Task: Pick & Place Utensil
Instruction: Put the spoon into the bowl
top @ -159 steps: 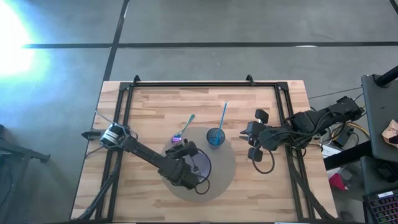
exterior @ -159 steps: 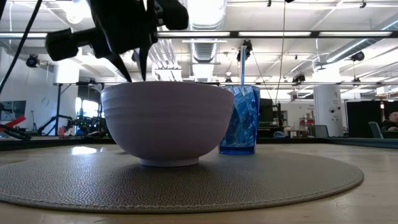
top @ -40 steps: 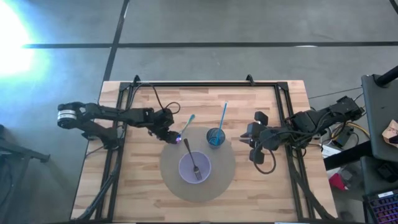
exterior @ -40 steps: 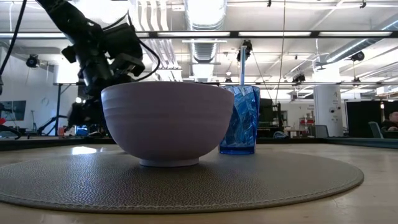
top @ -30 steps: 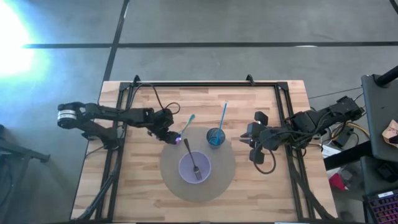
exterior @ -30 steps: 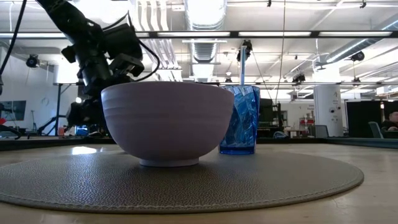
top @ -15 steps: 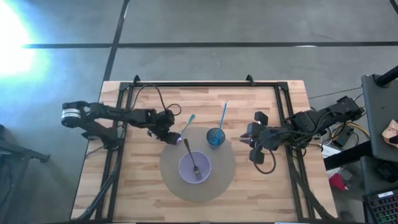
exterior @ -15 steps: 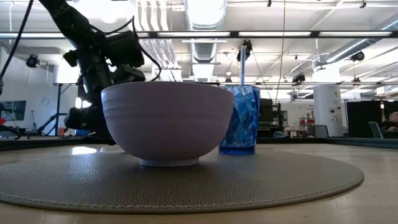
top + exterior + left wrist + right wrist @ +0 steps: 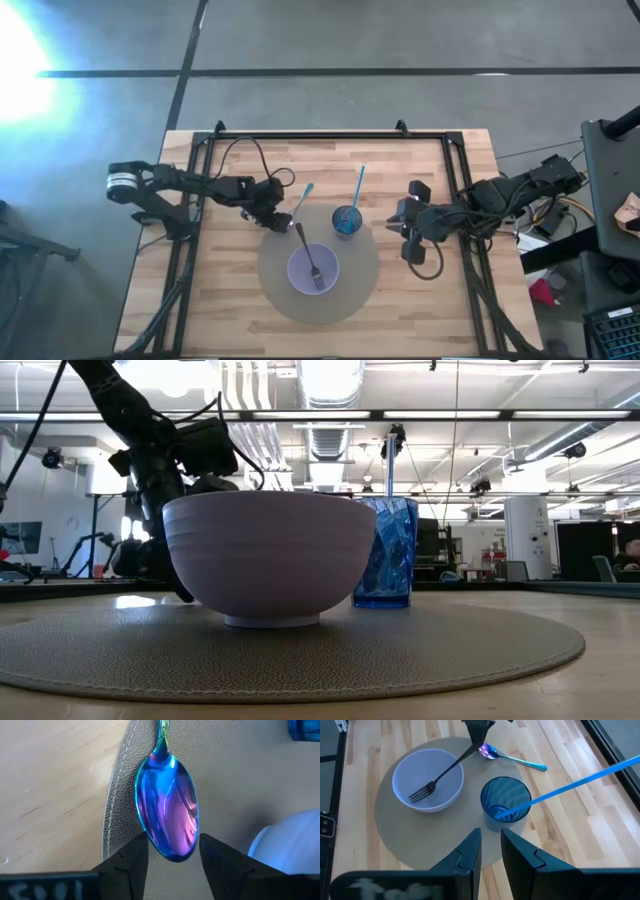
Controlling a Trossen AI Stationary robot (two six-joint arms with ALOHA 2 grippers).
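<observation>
Light butcher-block wooden surface point(image 9: 240, 300) inside a black frame, round grey leather-like placemat point(image 9: 355, 290) at centre. Iridescent blue-purple metal spoon point(image 9: 167, 815) lies bowl-up across the mat's edge, handle out on the wood — an easy pinch. Left gripper point(image 9: 170, 851) sits low over the spoon's bowl, jaws apart, one each side, not yet clamped. Dark fork point(image 9: 309, 257) already rests in the lavender ceramic bowl point(image 9: 296, 276), probably the spoon's destination too. Right gripper point(image 9: 489, 849) waits beside the blue ribbed tumbler point(image 9: 505, 805) — jaws narrowly apart, empty.

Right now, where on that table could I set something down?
Bare wood lies along the front edge below the round mat and in the far left corner. It is crowded around the bowl, blue cup and spoon.
</observation>
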